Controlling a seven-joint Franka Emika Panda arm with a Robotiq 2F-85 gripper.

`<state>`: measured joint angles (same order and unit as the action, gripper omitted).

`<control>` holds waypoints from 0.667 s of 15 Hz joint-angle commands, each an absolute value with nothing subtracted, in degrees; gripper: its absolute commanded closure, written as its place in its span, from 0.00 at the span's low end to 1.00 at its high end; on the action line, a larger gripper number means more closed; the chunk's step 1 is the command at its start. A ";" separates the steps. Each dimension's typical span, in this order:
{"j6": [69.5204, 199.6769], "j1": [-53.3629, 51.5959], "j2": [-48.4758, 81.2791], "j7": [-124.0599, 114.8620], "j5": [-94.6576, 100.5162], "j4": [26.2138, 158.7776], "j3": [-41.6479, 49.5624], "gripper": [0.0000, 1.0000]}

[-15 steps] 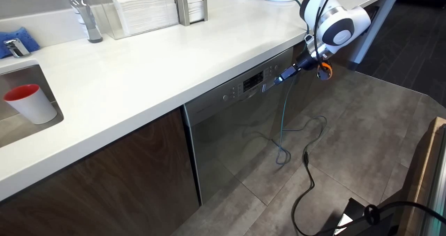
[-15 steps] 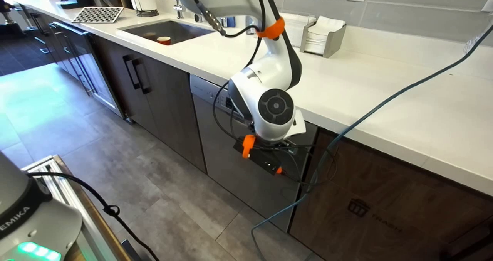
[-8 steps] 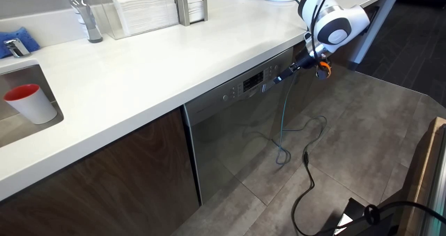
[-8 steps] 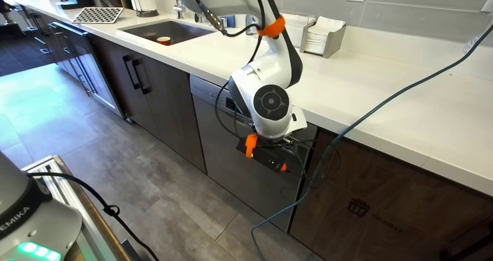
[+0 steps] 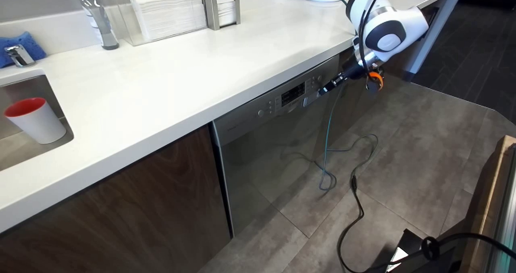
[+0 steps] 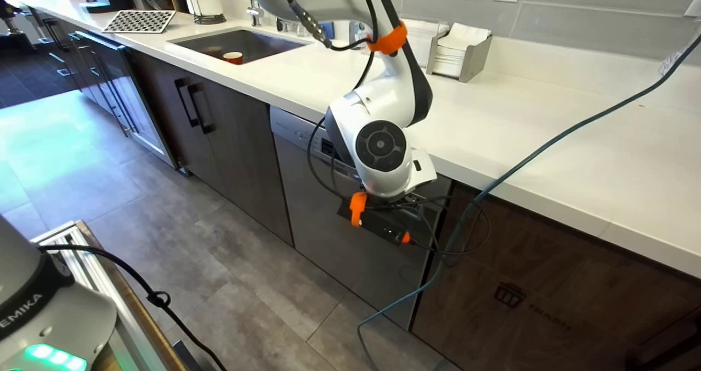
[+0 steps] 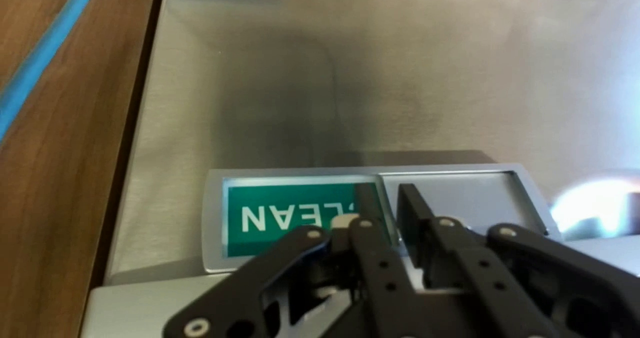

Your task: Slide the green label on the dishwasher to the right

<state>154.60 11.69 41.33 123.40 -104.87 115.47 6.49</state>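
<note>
The dishwasher (image 6: 323,195) has a brushed steel front, with a dark display (image 5: 293,94) in its control strip. In the wrist view the green label (image 7: 290,218), reading CLEAN upside down, fills the left part of a silver frame (image 7: 310,171). A plain grey panel (image 7: 462,195) takes up the right part. My gripper (image 7: 386,190) is held before the label's right end. One finger covers part of the label's first letter, the other overlaps the grey panel. A narrow gap shows between them with nothing held; contact cannot be judged. My arm hides the fingers in an exterior view (image 6: 383,157).
The white countertop (image 5: 258,51) overhangs the dishwasher just above my gripper. A blue cable (image 6: 509,171) hangs down past the arm, and crosses a wooden door (image 7: 65,143) in the wrist view. Dark wood cabinets (image 5: 121,208) flank the dishwasher. A napkin holder (image 5: 213,13) stands on the counter.
My fingers have drawn closer together in front of the dishwasher. The wrist has turned slightly: its round cap has shifted left and the camera box right in an exterior view.
</note>
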 commanded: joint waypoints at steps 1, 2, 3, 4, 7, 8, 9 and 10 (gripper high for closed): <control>156.01 10.88 42.47 126.82 -108.38 113.72 6.33 1.00; 156.01 10.84 42.52 127.06 -108.59 113.67 6.24 1.00; 156.12 10.85 42.55 127.08 -108.59 113.68 6.21 1.00; 156.25 10.81 42.59 127.16 -108.63 113.58 6.22 1.00; 156.49 10.80 42.46 128.04 -109.19 113.57 6.30 1.00; 156.71 10.79 42.25 128.63 -109.75 113.64 6.41 1.00; 156.89 10.77 42.05 129.24 -110.38 113.72 6.51 1.00; 157.09 10.80 41.85 129.84 -110.96 113.81 6.68 1.00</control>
